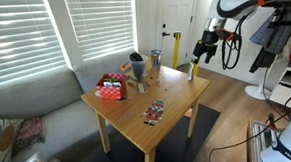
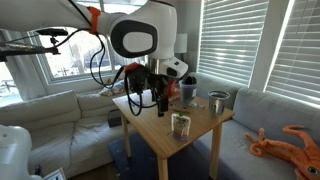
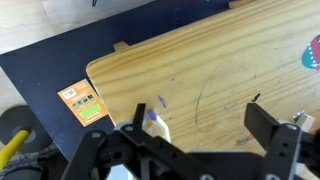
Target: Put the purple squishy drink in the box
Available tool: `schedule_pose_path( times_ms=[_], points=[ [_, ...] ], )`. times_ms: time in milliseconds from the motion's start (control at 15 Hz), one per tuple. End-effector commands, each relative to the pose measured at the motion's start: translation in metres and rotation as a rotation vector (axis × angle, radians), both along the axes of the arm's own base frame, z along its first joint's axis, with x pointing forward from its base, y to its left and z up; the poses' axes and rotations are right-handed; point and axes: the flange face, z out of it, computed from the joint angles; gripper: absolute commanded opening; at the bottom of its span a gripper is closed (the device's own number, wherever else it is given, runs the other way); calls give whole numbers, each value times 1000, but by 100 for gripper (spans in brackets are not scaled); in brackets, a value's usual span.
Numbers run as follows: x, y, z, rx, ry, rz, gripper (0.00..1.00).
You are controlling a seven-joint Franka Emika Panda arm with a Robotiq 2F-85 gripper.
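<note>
Hand (image 3: 200, 118) over one table (image 3: 190, 60); one box (image 1: 111, 90)

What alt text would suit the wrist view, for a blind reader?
The open black pincer hangs over the corner of a light wooden table. Beside the table, an orange and green card lies on a dark blue rug.

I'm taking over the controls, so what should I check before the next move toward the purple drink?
1. Gripper open: ok, fingers stand apart in the wrist view.
2. Gripper empty: ok, nothing between the fingers.
3. Red box on the table: ok.
4. Purple drink located: ok, on the table below the gripper.
5. Gripper above the table: ok, over its corner.
</note>
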Motion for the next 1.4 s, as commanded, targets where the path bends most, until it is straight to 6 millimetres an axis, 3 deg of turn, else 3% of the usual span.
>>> schedule_pose_path(
  times_ms=[0, 467, 667, 1067, 1200, 1333],
  points=[
    [0, 1, 1, 0, 1, 2, 100],
    [26, -12, -5, 9, -75, -254, 100],
    [26, -17, -18, -20, 17, -311, 100],
    [34, -39, -30, -68, -8, -476, 98],
    [38, -43, -31, -80, -26, -505, 74],
    [41, -45, -31, -90, -48, -527, 63]
  ],
)
